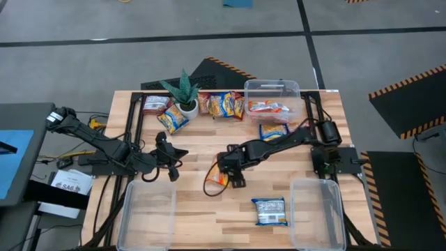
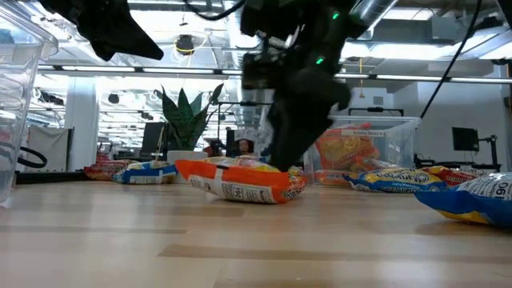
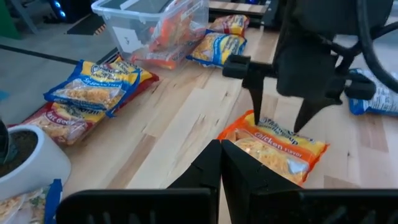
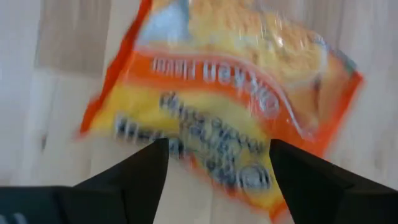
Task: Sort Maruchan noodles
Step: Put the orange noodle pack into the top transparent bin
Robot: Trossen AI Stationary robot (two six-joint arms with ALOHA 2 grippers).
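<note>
An orange-yellow noodle packet (image 1: pixel 217 180) (image 2: pixel 240 182) (image 3: pixel 280 146) (image 4: pixel 217 106) lies flat on the table near its middle. My right gripper (image 1: pixel 233 174) (image 3: pixel 280 122) (image 4: pixel 217 155) is open and points down over it, one finger on each side of the packet's middle. My left gripper (image 1: pixel 171 171) (image 3: pixel 221 152) is shut, holds nothing and hovers above the table to the left of the packet. A blue-yellow packet (image 1: pixel 270 211) lies flat near the near edge. More packets (image 1: pixel 223 104) lie in a row along the far edge. My right gripper comes at the orange packet from above, its open fingers (image 3: pixel 258 106) pointing down over the packet's top face (image 3: pixel 273 134). Whether the fingertips touch it, I cannot tell. The packet lies flat on the table.
Two clear bins stand at the near edge, one on the left (image 1: pixel 150 213) and one on the right (image 1: pixel 317 213). A third bin (image 1: pixel 296 94) at the far right holds red-white packets (image 1: pixel 268 108), with a blue packet (image 1: pixel 274 130) in front of it. A potted plant (image 1: pixel 185 94) stands far left.
</note>
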